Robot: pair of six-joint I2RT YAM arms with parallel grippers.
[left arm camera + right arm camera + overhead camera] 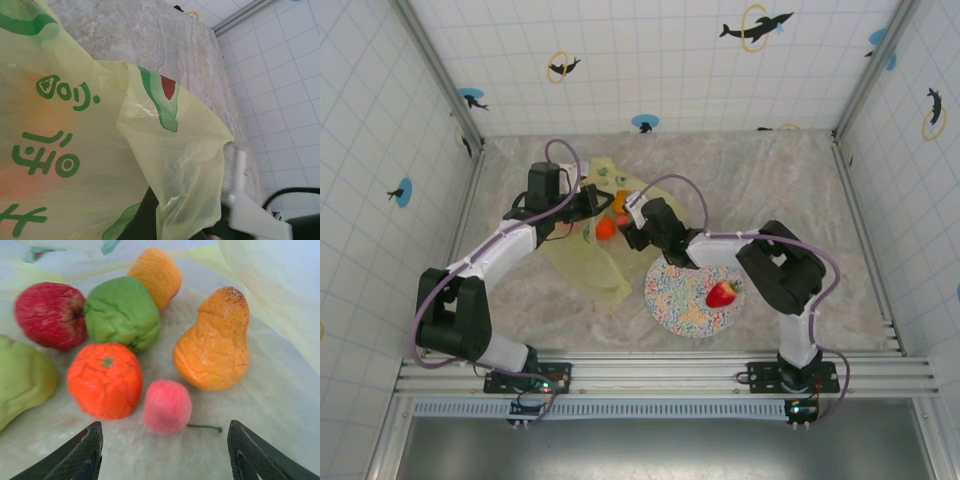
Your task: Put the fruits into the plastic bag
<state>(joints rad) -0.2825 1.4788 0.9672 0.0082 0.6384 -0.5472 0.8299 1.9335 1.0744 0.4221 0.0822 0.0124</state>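
One strawberry (722,293) near plate (672,292) rim, bag (588,265) open

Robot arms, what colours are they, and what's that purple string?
Both arms are white tubes with chunky black joints. The left arm and right arm each carry a looping purple cable. The right gripper has black fingers with a bumpy texture.

A round plate (676,302) with a speckled multicoloured pattern lies flat on the marble-look table (800,190), near its front edge. White tiled walls (650,70) with dolphin stickers (757,25) stand around the table. A metal rail (660,372) runs along the front.
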